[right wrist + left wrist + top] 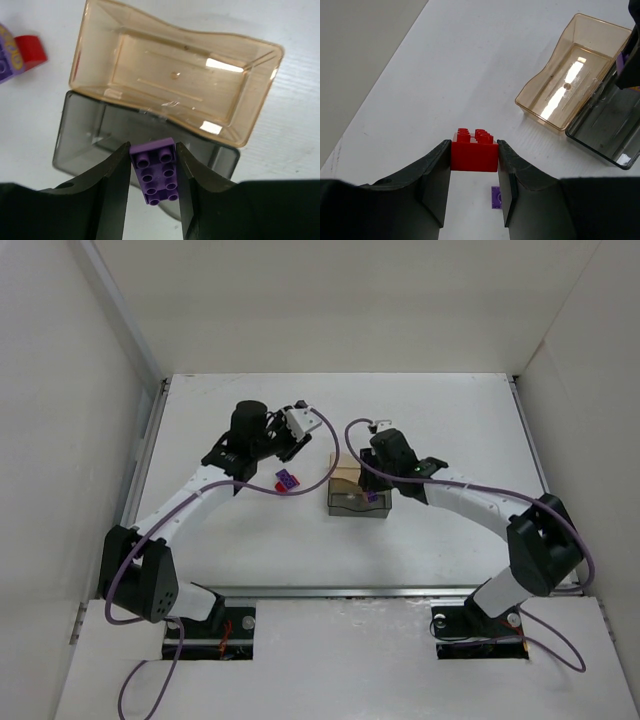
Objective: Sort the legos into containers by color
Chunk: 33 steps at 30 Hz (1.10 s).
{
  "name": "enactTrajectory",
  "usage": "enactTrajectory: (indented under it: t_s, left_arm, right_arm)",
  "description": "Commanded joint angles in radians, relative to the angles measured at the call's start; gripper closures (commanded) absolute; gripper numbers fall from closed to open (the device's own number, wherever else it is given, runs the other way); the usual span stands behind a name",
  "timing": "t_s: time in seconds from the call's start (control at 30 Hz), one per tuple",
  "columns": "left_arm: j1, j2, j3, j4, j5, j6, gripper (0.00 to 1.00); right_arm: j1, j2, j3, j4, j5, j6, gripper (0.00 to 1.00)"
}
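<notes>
My left gripper is shut on a red lego and holds it above the table, left of the trays; in the top view this gripper is at the centre left. A purple lego lies on the table below it; the top view shows it as a red-purple pair. My right gripper is shut on a purple lego above the smoky grey tray. The amber tray joins it on the far side. Both trays look empty. The trays sit mid-table.
White walls enclose the table on the left, back and right. A metal rail runs along the near edge. Purple cables loop from both arms. The red-purple pair also shows in the right wrist view, left of the trays.
</notes>
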Motion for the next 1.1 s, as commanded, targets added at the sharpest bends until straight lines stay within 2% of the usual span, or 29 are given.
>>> enactTrajectory:
  t_s: [0.0,0.13,0.17,0.3,0.37,0.4,0.47,0.5,0.7,0.83,0.93,0.97,1.0,1.07]
  left_arm:
    - [-0.002,-0.001,0.052,0.055,0.014,-0.061,1.0]
    - [-0.002,0.01,0.052,0.065,0.023,-0.071,1.0]
    - [-0.002,0.01,0.061,0.065,0.032,-0.071,1.0]
    - [-0.011,0.042,0.081,0.075,0.032,-0.071,1.0]
    - [-0.011,0.056,0.1,0.075,0.041,-0.061,1.0]
    - [-0.022,0.069,0.1,0.075,0.051,-0.048,1.0]
    - [-0.032,0.089,0.112,0.075,0.074,-0.039,1.0]
    - [-0.046,0.112,0.127,0.075,0.074,-0.039,1.0]
    - [-0.1,0.191,0.179,0.055,0.188,-0.039,1.0]
    - [-0.121,0.246,0.169,0.077,0.264,-0.05,1.0]
    - [-0.131,0.258,0.138,0.163,0.264,-0.081,1.0]
    - [-0.131,0.27,0.127,0.176,0.264,-0.081,0.98]
    - [-0.131,0.281,0.118,0.199,0.264,-0.081,0.84]
    - [-0.131,0.29,0.103,0.231,0.25,-0.081,0.76]
  right_arm:
    - [0.005,0.021,0.073,0.054,0.104,-0.074,0.96]
    - [0.025,0.047,0.074,0.054,0.022,-0.16,0.67]
    - [0.025,0.047,0.074,0.044,-0.004,-0.171,0.56]
    - [0.034,-0.003,0.02,0.071,-0.044,-0.191,0.52]
    - [0.034,-0.04,0.011,0.085,-0.067,-0.211,0.42]
    - [0.034,-0.04,0.002,0.085,-0.067,-0.223,0.3]
    - [0.034,-0.07,0.001,0.085,-0.067,-0.235,0.18]
    - [0.034,-0.081,0.001,0.085,-0.056,-0.235,0.04]
    - [0.002,-0.202,0.024,0.094,0.018,-0.211,0.01]
    - [-0.087,-0.287,-0.015,0.094,-0.019,-0.183,0.01]
    - [-0.15,-0.334,-0.046,0.094,-0.054,-0.174,0.01]
    - [-0.159,-0.334,-0.046,0.082,-0.064,-0.174,0.01]
    - [-0.17,-0.351,-0.055,0.07,-0.064,-0.174,0.01]
    - [-0.17,-0.362,-0.064,0.07,-0.064,-0.174,0.01]
